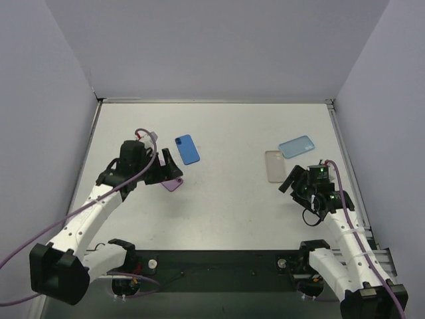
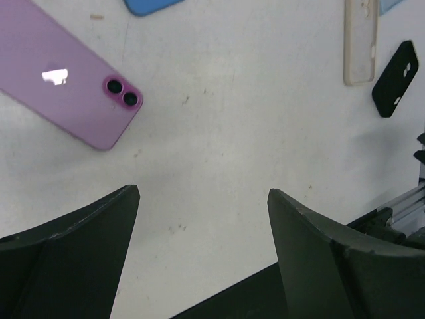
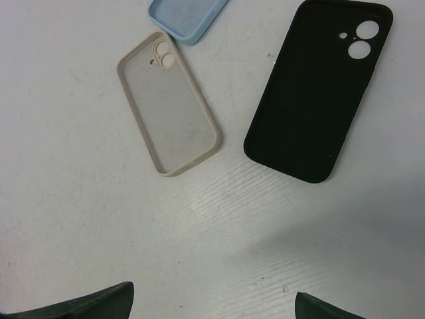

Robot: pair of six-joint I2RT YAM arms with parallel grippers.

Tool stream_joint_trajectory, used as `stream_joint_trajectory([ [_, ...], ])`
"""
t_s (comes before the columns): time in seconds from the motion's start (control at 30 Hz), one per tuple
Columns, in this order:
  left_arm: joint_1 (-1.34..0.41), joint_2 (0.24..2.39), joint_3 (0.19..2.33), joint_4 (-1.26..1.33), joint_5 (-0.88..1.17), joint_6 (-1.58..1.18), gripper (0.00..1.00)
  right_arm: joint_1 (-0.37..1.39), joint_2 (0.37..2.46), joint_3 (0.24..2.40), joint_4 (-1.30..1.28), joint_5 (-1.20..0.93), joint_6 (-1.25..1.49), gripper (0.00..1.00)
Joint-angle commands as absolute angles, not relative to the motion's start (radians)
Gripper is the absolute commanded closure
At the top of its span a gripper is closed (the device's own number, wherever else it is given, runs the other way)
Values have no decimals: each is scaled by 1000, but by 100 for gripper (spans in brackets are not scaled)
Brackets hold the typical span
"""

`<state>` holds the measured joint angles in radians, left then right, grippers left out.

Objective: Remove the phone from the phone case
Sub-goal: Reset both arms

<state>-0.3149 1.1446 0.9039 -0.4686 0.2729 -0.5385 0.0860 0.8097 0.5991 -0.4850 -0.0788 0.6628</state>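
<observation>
Between the fingers of the left gripper [image 2: 202, 193] we find only bare table: the jaws stand released and wide, grasping nothing. Just beyond the fingertips, off to one side, lies the flat lilac-purple phone [image 2: 66, 83] with twin camera lenses, back up on the white table [image 1: 232, 212] and apart from both fingers. We cannot tell whether that purple skin is the phone's own back or a snug case. Farther out lies a dark blue slab [image 1: 187, 149], phone or case undetermined. The right gripper [image 3: 212, 292] is likewise released and empty. Beyond it lie a translucent beige case [image 3: 169, 106], visibly hollow, a matte black case [image 3: 319, 90] with table showing through its lens holes, and a pale blue case [image 3: 186, 14]. Our judgement: if the purple handset is bare, extraction is complete; if not, peeling is not yet begun.
</observation>
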Motion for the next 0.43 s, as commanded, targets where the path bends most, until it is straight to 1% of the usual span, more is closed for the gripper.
stream_joint_trajectory([
  [0.0,-307,959,740,-508,249,-580,11,129,814,618,-534,34,689,2],
  [0.03,-307,930,673,-503,250,-609,11,132,816,615,-534,38,693,3],
  [0.07,-305,876,648,-499,256,-621,11,135,819,614,-534,43,696,3],
  [0.17,-307,806,582,-483,271,-675,11,140,825,611,-535,48,699,2],
  [0.27,-305,730,572,-480,270,-693,11,144,833,614,-534,52,701,3],
  [0.4,-304,719,583,-499,242,-690,11,147,856,620,-535,55,704,3],
])
